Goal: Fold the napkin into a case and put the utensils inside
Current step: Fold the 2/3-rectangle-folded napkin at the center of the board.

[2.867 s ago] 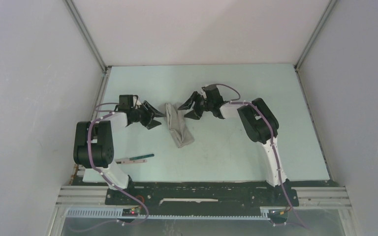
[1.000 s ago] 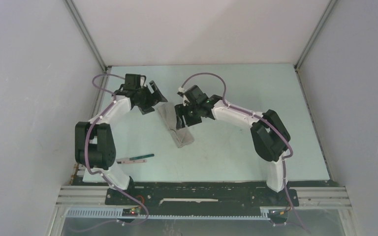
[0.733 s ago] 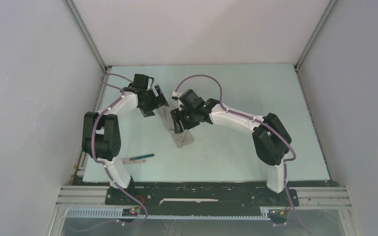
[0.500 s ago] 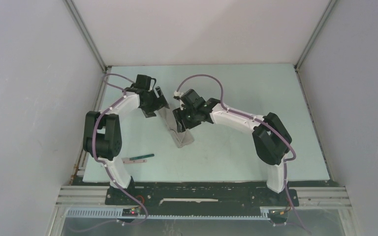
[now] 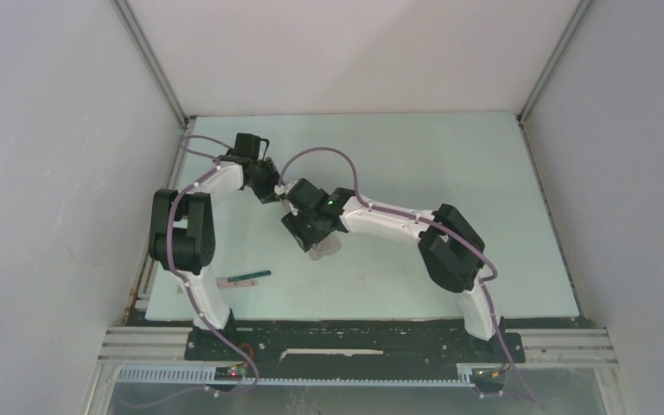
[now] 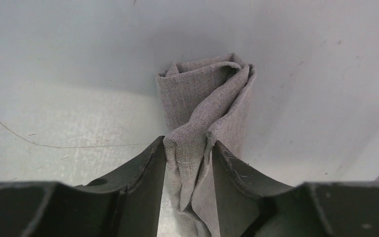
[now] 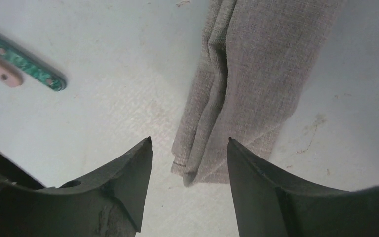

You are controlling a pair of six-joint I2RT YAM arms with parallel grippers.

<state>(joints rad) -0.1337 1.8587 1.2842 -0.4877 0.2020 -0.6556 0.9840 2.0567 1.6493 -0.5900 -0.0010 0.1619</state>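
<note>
The napkin (image 5: pixel 326 247) lies as a narrow grey folded strip in the middle of the table, mostly hidden under the right arm in the top view. My left gripper (image 5: pixel 278 192) is at its far end. In the left wrist view the left gripper (image 6: pixel 188 143) is closing on the bunched napkin (image 6: pixel 202 98), with cloth touching both fingers. My right gripper (image 5: pixel 308 232) hovers open over the strip's near end. The right gripper (image 7: pixel 189 139) has the napkin (image 7: pixel 261 74) corner below it, untouched. A green-handled utensil (image 5: pixel 247 277) lies near the left arm's base. It shows as a green-handled utensil (image 7: pixel 24 61) in the right wrist view.
The enclosure walls (image 5: pixel 69 173) stand on three sides of the pale table (image 5: pixel 450 164). A pinkish piece (image 7: pixel 0 69) lies against the green handle. The two arms are close together over the napkin.
My left gripper is closing on the napkin's far end. The right arm has swung left and toward the near edge, so it now sits over the strip's near end.
</note>
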